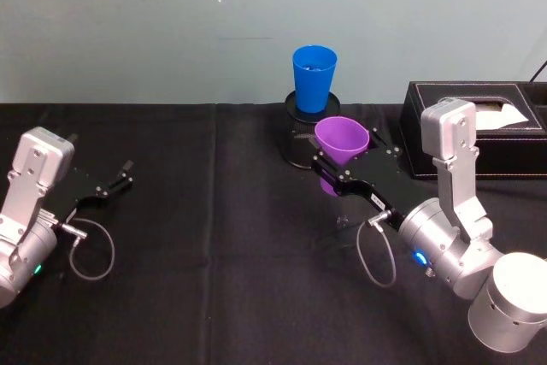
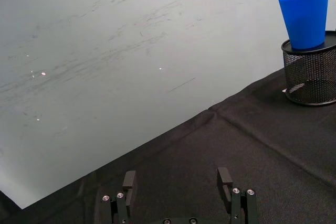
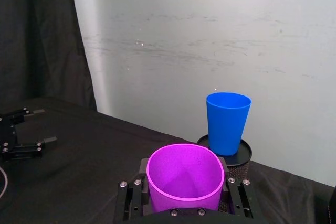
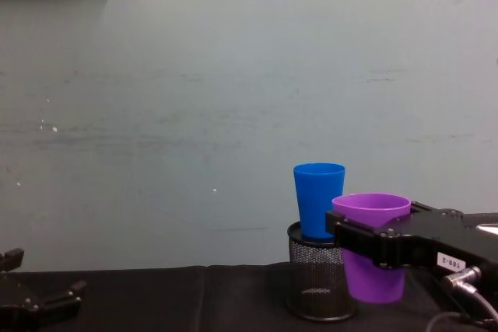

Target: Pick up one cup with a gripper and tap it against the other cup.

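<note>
Aloft, right pincer [image 1: 346,164] clenched on purple cup [image 1: 342,136], near blue cup [image 1: 314,74], left pincer [image 1: 120,175] released, idle.

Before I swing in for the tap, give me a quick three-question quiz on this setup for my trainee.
1. Which gripper holds the purple cup?
2. The blue cup stands on: A the table, B the mesh pen holder, C the black box.
3. True or false: the left gripper is shut on the blue cup.
Key: 1 the right gripper; 2 B; 3 false, it sits open and empty.
</note>
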### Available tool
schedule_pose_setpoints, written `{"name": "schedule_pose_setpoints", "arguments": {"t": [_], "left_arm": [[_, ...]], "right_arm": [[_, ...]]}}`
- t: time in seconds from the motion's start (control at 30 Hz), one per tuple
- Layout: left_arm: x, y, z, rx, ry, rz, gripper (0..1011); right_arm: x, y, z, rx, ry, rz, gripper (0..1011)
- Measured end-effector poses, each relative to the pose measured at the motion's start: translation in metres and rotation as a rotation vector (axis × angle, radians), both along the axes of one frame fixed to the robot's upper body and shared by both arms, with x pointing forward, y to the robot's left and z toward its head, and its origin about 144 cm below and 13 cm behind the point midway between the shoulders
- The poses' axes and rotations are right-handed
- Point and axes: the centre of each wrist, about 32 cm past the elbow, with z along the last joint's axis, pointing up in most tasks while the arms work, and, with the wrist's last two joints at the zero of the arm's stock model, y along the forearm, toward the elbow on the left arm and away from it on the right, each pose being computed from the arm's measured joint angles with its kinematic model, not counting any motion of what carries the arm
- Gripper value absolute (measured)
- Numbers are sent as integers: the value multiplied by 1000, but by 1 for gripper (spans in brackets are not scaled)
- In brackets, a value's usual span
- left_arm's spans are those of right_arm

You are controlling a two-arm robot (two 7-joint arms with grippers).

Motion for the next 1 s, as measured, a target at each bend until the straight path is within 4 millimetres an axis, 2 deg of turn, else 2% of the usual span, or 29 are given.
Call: {"name": "schedule_pose_setpoints", "arguments": {"t": [0.57,0.77,1.0], "left_arm": [[0,0,0,0,0,0,1000],[0,0,0,0,0,0,1000],[0,0,0,0,0,0,1000]], "right_arm": [[0,0,0,1,0,0,726],[14,1,-1,28,13,3,726],[41,4,2,68,36,-6,726]]}}
